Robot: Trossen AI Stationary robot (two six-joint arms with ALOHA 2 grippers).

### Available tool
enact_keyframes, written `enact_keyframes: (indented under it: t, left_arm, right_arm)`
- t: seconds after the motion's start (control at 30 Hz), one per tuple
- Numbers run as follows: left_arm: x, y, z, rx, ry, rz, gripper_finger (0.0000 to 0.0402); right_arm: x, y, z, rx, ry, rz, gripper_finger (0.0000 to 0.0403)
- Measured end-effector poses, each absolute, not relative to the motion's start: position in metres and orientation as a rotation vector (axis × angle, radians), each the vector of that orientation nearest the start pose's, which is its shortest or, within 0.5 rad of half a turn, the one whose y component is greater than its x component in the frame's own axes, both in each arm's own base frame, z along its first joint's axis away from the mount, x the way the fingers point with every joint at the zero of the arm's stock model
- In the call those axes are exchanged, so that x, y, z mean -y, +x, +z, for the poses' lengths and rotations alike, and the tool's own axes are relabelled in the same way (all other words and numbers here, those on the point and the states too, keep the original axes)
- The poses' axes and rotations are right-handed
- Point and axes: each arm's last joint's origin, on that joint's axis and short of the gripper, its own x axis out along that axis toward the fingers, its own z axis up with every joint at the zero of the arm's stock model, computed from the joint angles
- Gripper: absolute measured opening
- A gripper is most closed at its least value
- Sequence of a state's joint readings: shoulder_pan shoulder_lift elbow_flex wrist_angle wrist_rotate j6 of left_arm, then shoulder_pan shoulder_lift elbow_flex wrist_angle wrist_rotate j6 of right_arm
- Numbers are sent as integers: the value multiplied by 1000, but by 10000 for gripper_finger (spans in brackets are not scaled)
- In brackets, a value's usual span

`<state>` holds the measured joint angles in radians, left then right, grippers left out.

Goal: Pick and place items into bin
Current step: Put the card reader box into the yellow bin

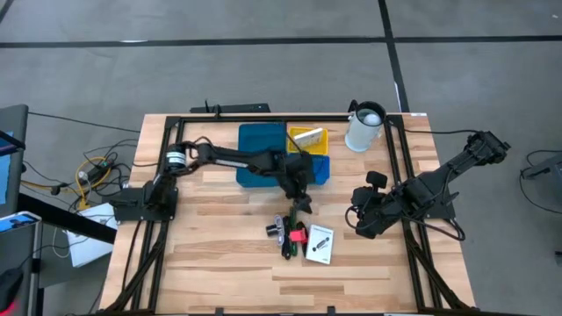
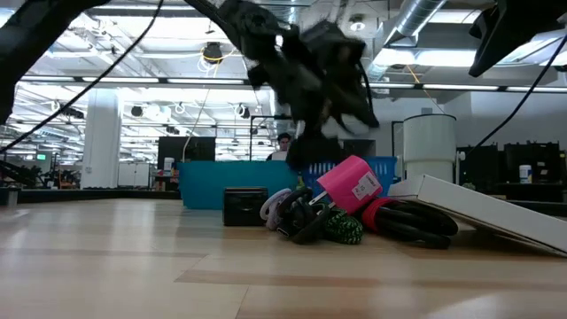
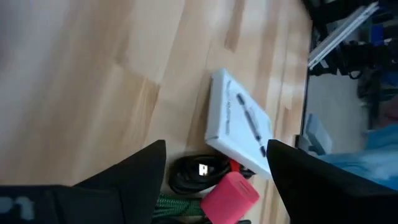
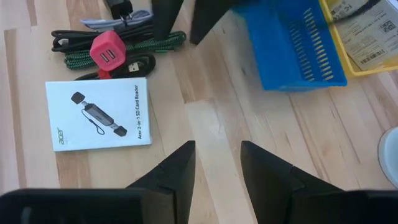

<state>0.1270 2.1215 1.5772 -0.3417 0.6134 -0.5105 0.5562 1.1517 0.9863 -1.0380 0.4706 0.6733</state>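
Observation:
The items lie in a small heap on the wood. A red piece (image 1: pixel 298 234) (image 4: pixel 104 51) rests on coiled black and green cords (image 4: pixel 134 42). A white printed box (image 1: pixel 320 244) (image 3: pixel 239 124) lies tilted beside them, and a silver piece (image 1: pixel 275 228) sits at the heap's left. My left gripper (image 1: pixel 303 206) (image 3: pixel 217 146) hovers open just above the heap, pointing down at it. My right gripper (image 1: pixel 358 219) (image 4: pixel 217 146) waits open to the right of the box. The bin's teal-blue (image 1: pixel 262 154), yellow (image 1: pixel 307 139) and bright blue (image 1: pixel 318 168) trays stand behind.
A white jug (image 1: pixel 364 127) stands at the far right of the trays. The yellow tray holds a printed sheet (image 4: pixel 367 31). Black frame rails (image 1: pixel 399 167) run along the table's left and right sides. Bare wood lies near and left of the heap.

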Motion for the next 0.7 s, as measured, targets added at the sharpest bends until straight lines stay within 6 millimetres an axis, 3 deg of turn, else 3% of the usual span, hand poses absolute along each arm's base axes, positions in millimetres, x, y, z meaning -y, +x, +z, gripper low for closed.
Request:
enact_keyframes:
  t: [0.1, 0.23, 0.47, 0.7]
  left_arm:
    - [-40, 445, 215, -884, -707, -214, 268]
    - [-23, 433, 258, -797, -646, -252, 268]
    - [22, 402, 310, -754, -535, -336, 268]
    - [76, 350, 368, -582, -182, -143, 268]
  right_arm:
    - [-93, 175, 276, -998, 21, -271, 123]
    - [-93, 175, 276, -995, 23, -270, 123]
    - [-98, 175, 277, -977, 27, -247, 122]
    - [-122, 187, 258, -996, -35, -241, 119]
